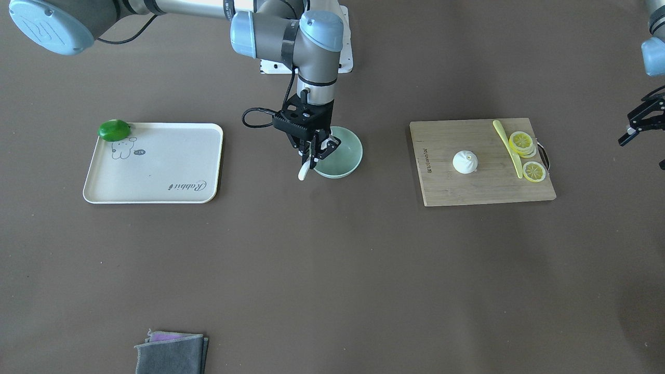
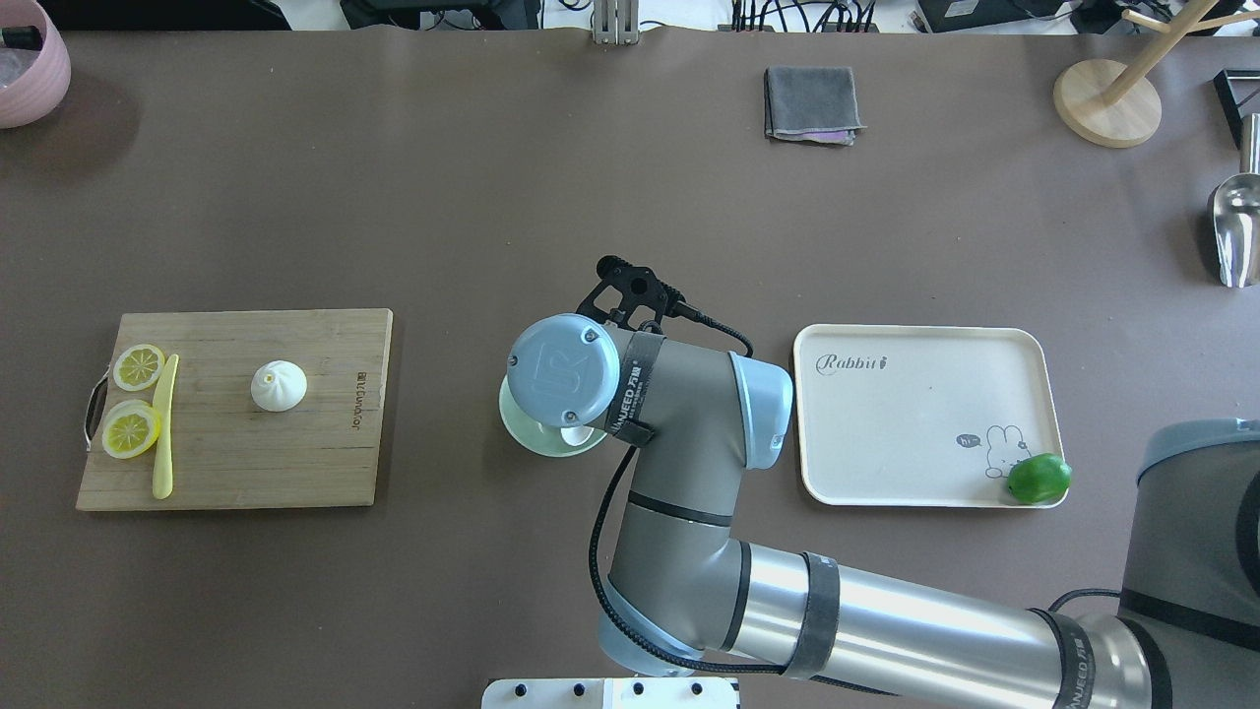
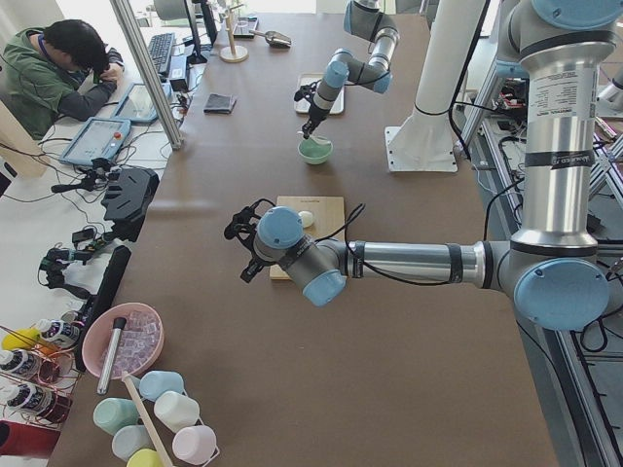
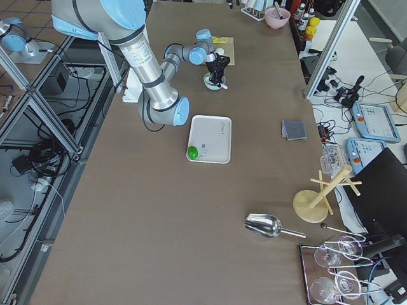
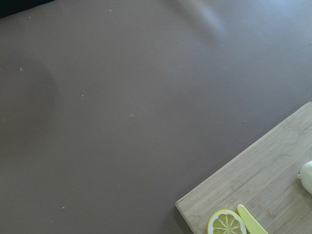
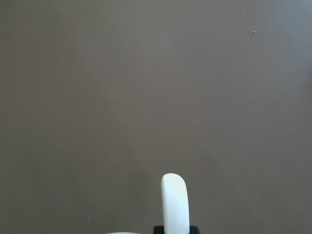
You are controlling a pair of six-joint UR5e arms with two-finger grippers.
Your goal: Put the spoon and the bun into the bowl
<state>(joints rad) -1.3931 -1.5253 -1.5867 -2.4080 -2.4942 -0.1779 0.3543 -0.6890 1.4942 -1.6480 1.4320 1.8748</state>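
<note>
The pale mint-green bowl (image 1: 344, 156) stands at the table's middle, partly under my right wrist in the overhead view (image 2: 522, 425). My right gripper (image 1: 321, 150) is shut on the white spoon (image 1: 304, 172) at the bowl's rim; the handle sticks out past the rim, as the right wrist view shows (image 6: 174, 204). The white pleated bun (image 1: 465, 161) sits on the wooden cutting board (image 1: 467, 189), also in the overhead view (image 2: 279, 385). My left gripper (image 1: 643, 123) hangs open and empty beyond the board's far end.
A thin yellow knife (image 1: 508, 148) and lemon slices (image 1: 522, 143) lie on the board. A cream tray (image 1: 156, 182) holds a green lime (image 1: 114, 130). A folded grey cloth (image 1: 171, 353), a wooden stand (image 2: 1107, 98) and a metal scoop (image 2: 1235, 226) lie near the edges.
</note>
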